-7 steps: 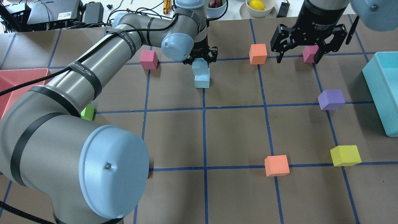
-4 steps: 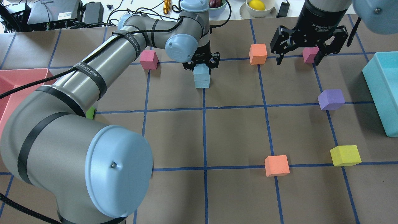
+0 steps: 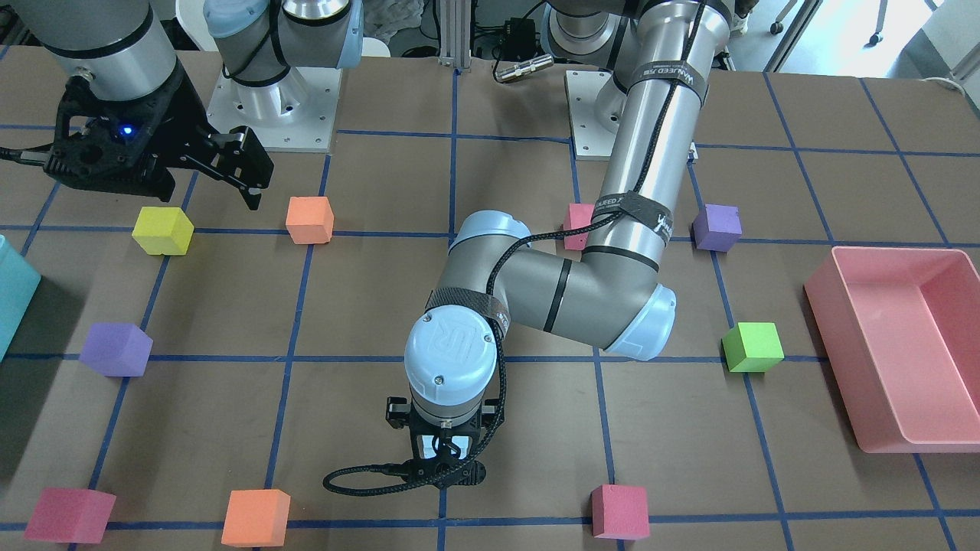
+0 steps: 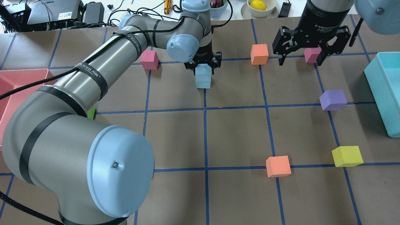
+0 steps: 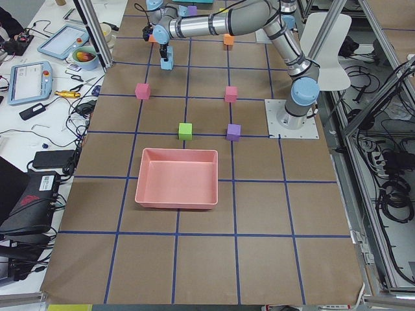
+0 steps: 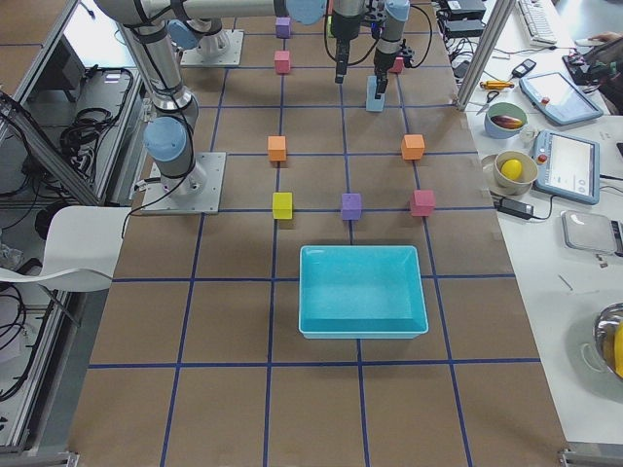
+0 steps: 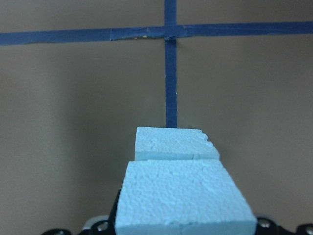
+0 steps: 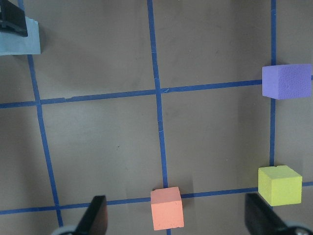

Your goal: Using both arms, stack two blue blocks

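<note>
Two pale blue blocks stand stacked near the far middle of the table: the upper blue block (image 4: pixel 203 72) rests on the lower blue block (image 4: pixel 203 83). My left gripper (image 4: pixel 203 63) comes down over the stack and is letting go of the upper block. In the left wrist view the upper block (image 7: pixel 183 196) fills the foreground and the lower block (image 7: pixel 171 144) pokes out beyond it. In the front-facing view the left gripper (image 3: pixel 442 459) hides the stack. My right gripper (image 4: pixel 300 56) hovers open and empty at the far right, its fingers (image 8: pixel 95 215) spread wide.
Near the stack are a pink cube (image 4: pixel 149 59) and an orange cube (image 4: pixel 259 53). A second pink cube (image 4: pixel 312 54) lies well beyond the right gripper. A purple cube (image 4: pixel 332 100), yellow cube (image 4: pixel 347 156) and orange cube (image 4: pixel 278 166) sit right. A teal bin (image 4: pixel 387 90) stands far right, a pink tray (image 4: pixel 18 81) left.
My left gripper came down with the upper blue block, which hung tilted above the lower one, and it now sits level on it. The right gripper barely moved.
</note>
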